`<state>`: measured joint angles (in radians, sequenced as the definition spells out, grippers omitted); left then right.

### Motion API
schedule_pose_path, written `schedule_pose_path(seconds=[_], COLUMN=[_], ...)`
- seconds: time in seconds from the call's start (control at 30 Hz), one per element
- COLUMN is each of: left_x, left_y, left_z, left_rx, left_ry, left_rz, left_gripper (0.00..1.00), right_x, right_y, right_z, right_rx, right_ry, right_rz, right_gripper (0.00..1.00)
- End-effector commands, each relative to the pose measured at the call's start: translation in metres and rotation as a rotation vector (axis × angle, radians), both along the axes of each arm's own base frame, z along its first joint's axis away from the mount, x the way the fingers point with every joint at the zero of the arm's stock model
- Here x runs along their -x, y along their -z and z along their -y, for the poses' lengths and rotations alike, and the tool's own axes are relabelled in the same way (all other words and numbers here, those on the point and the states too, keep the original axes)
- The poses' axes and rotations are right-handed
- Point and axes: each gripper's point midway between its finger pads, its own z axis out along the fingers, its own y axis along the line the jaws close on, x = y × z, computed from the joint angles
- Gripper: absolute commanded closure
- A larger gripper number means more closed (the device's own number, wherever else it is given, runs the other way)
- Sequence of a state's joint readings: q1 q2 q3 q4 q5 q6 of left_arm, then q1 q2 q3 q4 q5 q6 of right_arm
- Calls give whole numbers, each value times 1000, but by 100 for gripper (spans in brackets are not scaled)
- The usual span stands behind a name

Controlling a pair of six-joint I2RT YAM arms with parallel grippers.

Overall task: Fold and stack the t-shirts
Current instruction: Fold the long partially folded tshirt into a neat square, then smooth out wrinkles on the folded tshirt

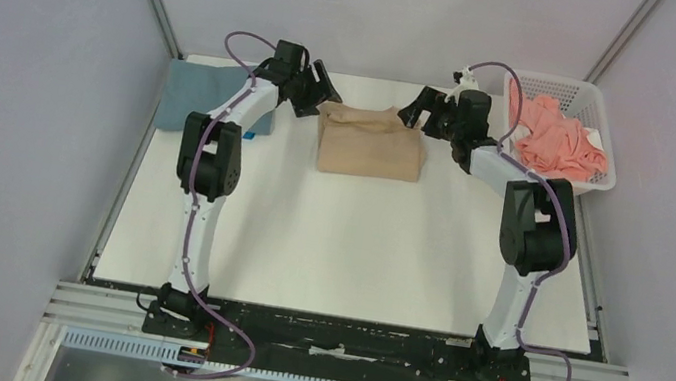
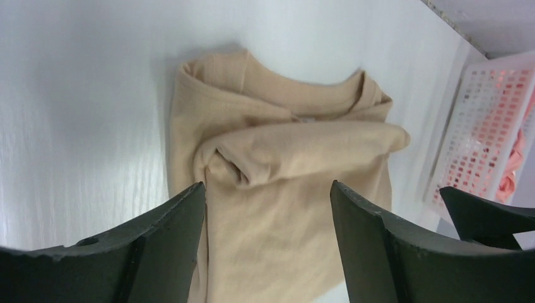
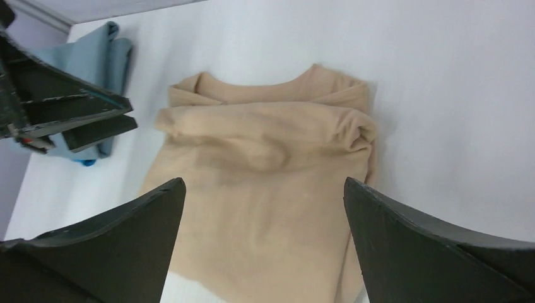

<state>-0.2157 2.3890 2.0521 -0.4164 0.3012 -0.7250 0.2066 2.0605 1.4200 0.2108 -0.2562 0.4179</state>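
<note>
Tan soft-cloth short-sleeved t-shirt (image 1: 369,142) lies partly folded on the far middle of the white counter (image 1: 335,251), its collar toward the far edge and its body narrowed to a rough rectangle. In the wrist views a sleeve is folded across the chest just below the neckline (image 2: 277,183) (image 3: 265,183), leaving a rumpled roll there. The left fingers (image 1: 324,90) hang over the shirt's far left corner, spread wide with nothing between them (image 2: 170,221). The right fingers (image 1: 417,109) hang over the far right corner, likewise spread wide and empty (image 3: 404,233). Whether either pair touches the cloth, I cannot tell. Well to the left, at the counter's far left corner, a dusty grey-blue folded t-shirt (image 1: 192,93) lies flat, partly hidden by the left arm; the right wrist view shows it beyond the left fingers (image 3: 94,63), with a sliver of bright blue cloth (image 3: 85,162) peeping from under its near edge. At the far right stands a white plastic lattice basket (image 1: 591,95), holding a crumpled coral pink t-shirt (image 1: 553,142) that lies within the basket's left rim.
</note>
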Motion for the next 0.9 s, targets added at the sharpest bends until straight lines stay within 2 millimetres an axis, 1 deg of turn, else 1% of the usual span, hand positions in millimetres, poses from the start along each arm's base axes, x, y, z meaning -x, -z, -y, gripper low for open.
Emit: schedule_pose_path(seconds=[0.0,0.07,0.1,0.17,0.23,0.27,0.3,0.37,0.4,0.47,0.5,0.53,0.57,0.6,0.63,0.67,0.7,0.73,0.77,0.8,0.83,0.87], left_x=[30,47,53,62,65,67,72,87,97,123,136,152,166,184,204,221,246,267,287,306,317,325], left_y=[-56,-49,-44,-27,-8,5,14,35,42,55,53,61,58,59,64,62,70,68,70,72,64,57], left_z=[26,50,58,68,72,73,73,72,71,69,70,67,65,63,60,59,53,51,45,43,46,45], left_rx=[81,106,118,122,126,122,121,117,110,100,99,81,64,49,28,13,-8,-14,-29,-32,-24,-21], left_ry=[80,136,156,163,159,158,163,178,182,191,202,198,197,206,215,223,232,252,240,246,269,280], left_rz=[67,56,42,-2,-33,-56,-91,-151,-172,-203,-194,-210,-207,-217,-228,-225,-253,-253,-264,-274,-255,-244], left_gripper=[21,21,21,20,20,20,20,19,19,19,18,18,18,18,18,18,17,17,17,17,17,17], right_x=[39,53,56,56,59,65,71,93,106,135,150,163,179,195,211,231,250,272,295,311,325,334], right_y=[-41,-31,-24,-8,12,25,33,49,54,65,68,71,75,78,82,86,90,94,98,99,96,91], right_z=[-26,-43,-51,-61,-64,-64,-65,-68,-66,-61,-56,-52,-46,-40,-35,-30,-27,-22,-19,-17,-17,-18], right_rx=[-87,-128,-139,-158,-168,-165,-161,-144,-129,-93,-79,-66,-49,-30,-12,2,12,22,30,32,25,24], right_ry=[-119,-161,-179,-192,-178,-176,-182,-207,-216,-218,-221,-226,-224,-227,-227,-226,-235,-243,-253,-262,-281,-291], right_rz=[93,76,56,5,-33,-61,-81,-119,-132,-160,-174,-190,-214,-230,-244,-259,-271,-285,-300,-308,-296,-286], right_gripper=[2,2,2,2,2,2,2,2,2,2,2,2,2,2,2,2,2,2,2,2,2,2])
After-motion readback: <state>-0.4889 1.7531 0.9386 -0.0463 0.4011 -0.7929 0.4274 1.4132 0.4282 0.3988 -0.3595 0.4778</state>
